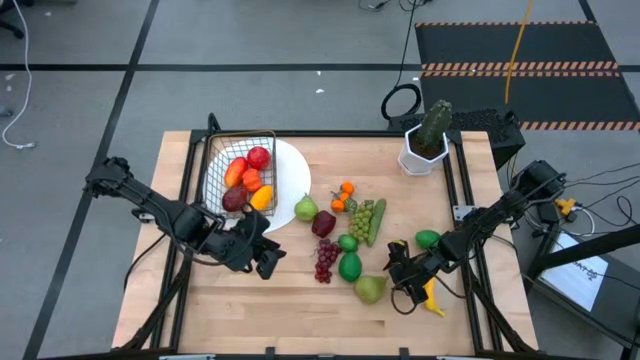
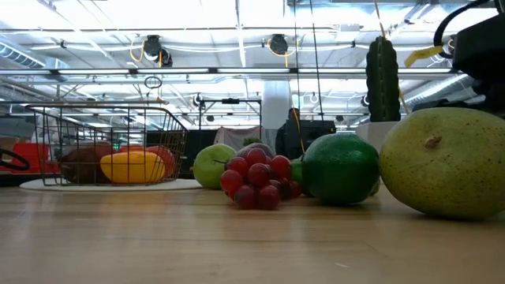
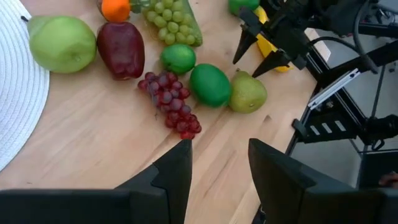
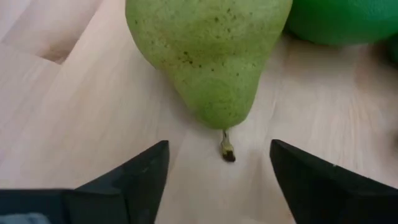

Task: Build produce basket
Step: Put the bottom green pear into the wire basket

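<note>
The wire basket [image 1: 240, 165] stands on a round white plate [image 1: 298, 175] at the far left, holding red, orange and yellow produce. More produce lies loose mid-table: a green pear [image 1: 370, 290], a lime [image 1: 350, 266], red grapes [image 1: 326, 260], green grapes [image 1: 362, 218], a dark red apple [image 1: 323, 223] and a banana [image 1: 432, 298]. My right gripper [image 4: 219, 152] is open and low over the table. Its fingers stand either side of the pear's stem end [image 4: 227, 149] without touching it. My left gripper [image 3: 217, 149] hangs open near the plate's near edge, holding nothing.
A white pot with a green cactus [image 1: 430, 135] stands at the far right corner. Another lime [image 1: 427, 239] lies just beyond my right gripper, and the banana lies under that arm. Bare wood stretches along the near edge [image 1: 300, 330].
</note>
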You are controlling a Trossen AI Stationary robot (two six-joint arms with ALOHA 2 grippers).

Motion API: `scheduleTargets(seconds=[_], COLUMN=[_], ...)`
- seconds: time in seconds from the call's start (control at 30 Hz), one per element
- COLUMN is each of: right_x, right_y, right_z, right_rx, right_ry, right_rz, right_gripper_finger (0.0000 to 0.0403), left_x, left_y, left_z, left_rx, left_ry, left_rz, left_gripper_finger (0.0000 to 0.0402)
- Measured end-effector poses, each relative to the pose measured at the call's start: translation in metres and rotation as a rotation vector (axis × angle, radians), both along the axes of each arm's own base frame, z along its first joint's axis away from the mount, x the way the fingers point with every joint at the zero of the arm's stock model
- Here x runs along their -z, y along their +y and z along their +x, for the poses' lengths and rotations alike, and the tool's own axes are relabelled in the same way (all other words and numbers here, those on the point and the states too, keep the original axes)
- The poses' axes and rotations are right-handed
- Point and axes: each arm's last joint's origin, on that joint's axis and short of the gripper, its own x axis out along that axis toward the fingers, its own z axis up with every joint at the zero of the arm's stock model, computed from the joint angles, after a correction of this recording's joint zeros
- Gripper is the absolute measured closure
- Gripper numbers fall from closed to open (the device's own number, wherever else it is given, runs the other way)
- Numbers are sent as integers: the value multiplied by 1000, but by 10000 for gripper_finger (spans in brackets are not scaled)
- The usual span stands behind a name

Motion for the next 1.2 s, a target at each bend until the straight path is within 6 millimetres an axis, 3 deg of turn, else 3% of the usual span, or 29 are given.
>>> scheduleTargets(seconds=[0.63, 1.2], right_x=[21, 20], right_y=[-11, -12], right_z=[-15, -13], right_rx=[-21, -31], right_ry=[-113, -152], right_rz=[60, 60], right_gripper_finger=[272, 301], left_x=[0, 0], left_y=[15, 28], left_z=[7, 15], left_rx=[-54, -77], left_ry=[0, -10], left_rz=[7, 35], left_gripper_finger=[245, 245])
